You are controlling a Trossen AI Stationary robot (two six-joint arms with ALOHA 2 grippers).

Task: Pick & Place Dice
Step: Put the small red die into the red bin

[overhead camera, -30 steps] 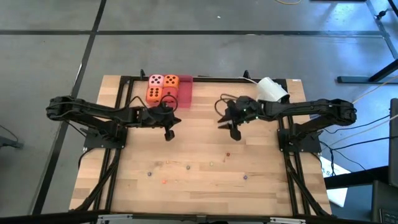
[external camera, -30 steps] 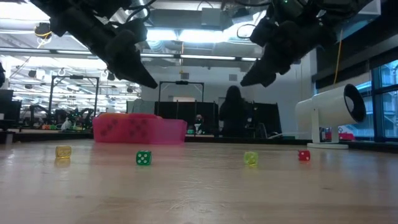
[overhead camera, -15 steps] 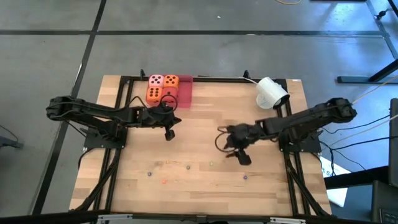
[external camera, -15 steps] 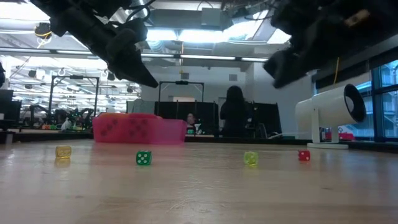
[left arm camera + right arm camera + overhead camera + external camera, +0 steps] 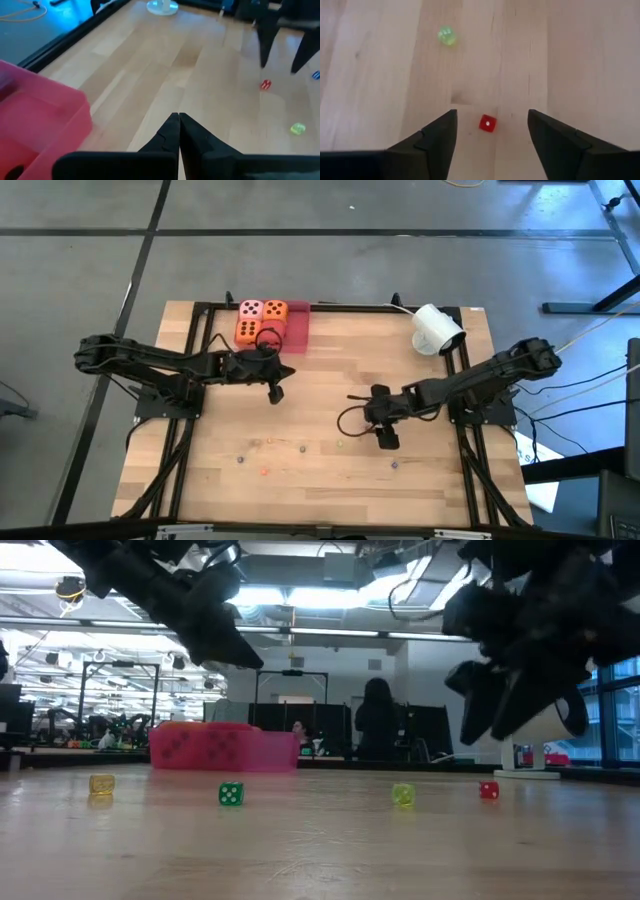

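A pink die [image 5: 252, 308] with dark pips sat beside two orange dice [image 5: 276, 310] with dark pips on the red tray [image 5: 298, 328]. On the pale wood-grain table [image 5: 320, 380] lay tiny translucent dice: red [image 5: 487, 123], green [image 5: 231, 794] and yellow [image 5: 102, 783]. Both arms were dark, and a white cylinder [image 5: 438, 327] had a dark end.

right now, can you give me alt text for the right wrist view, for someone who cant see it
The right gripper hangs open over the bare wooden table, with a tiny red die lying on the wood between its two dark fingers. A small translucent green die lies farther ahead on the table.
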